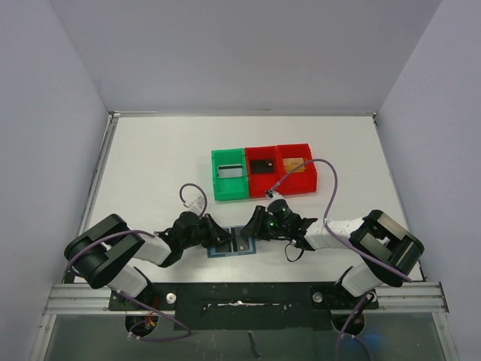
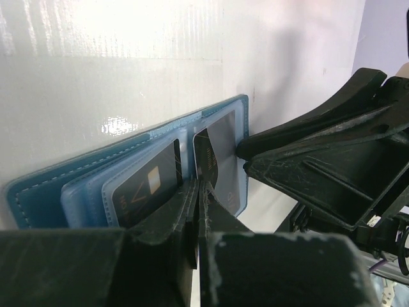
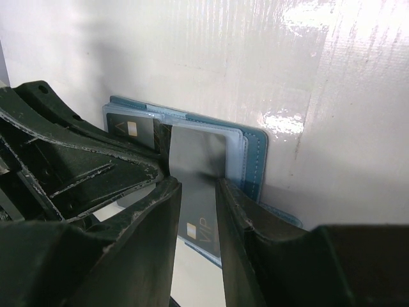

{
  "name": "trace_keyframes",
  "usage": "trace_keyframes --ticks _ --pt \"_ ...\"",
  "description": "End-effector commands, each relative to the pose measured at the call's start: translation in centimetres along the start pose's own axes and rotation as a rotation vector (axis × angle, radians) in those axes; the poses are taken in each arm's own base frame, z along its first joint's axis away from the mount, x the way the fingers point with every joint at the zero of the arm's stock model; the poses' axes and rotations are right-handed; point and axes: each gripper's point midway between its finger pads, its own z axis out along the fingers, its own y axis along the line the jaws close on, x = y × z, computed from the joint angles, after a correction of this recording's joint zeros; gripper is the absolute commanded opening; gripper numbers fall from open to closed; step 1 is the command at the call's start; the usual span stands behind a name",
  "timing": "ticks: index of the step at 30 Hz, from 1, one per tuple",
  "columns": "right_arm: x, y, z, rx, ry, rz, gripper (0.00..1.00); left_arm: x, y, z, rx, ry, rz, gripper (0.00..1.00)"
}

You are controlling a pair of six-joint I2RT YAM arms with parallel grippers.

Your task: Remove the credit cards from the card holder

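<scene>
The light-blue card holder [image 1: 231, 245] [image 2: 38, 192] [image 3: 255, 153] lies open on the white table between the two arms. A dark credit card [image 2: 153, 185] with a gold chip sits in a clear pocket of one panel. Another dark credit card [image 2: 208, 160] [image 3: 199, 192] curls up out of the other panel. Its edge runs into the seam of my left gripper [image 1: 219, 235] [image 2: 199, 188], which is shut on it. My right gripper [image 1: 254, 228] [image 3: 198, 182] stands open over that panel, its fingers either side of the grey card marked VIP.
Behind the card holder stand a green bin [image 1: 229, 184] and two red bins [image 1: 262, 183] [image 1: 295, 180], side by side, each with a flat card-like thing inside. The table's back edge meets grey walls.
</scene>
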Motion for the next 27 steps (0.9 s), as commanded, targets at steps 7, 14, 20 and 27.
trace_keyframes --ticks 7,14,20,27 --pt "4.24 -3.75 -0.8 0.125 0.144 0.013 0.31 0.35 -4.43 -0.54 0.146 0.039 0.053 0.0" --pt "3.84 -3.34 -0.75 0.124 0.141 -0.001 0.31 0.05 -4.08 -1.02 0.107 0.027 0.078 0.0" --pt "3.87 -3.26 -0.7 0.123 0.143 0.001 0.31 0.03 -4.07 -1.19 0.108 0.024 0.08 0.0" --pt "4.16 -3.13 -0.63 0.112 0.152 0.003 0.31 -0.17 -4.18 -0.99 0.119 0.009 0.05 0.0"
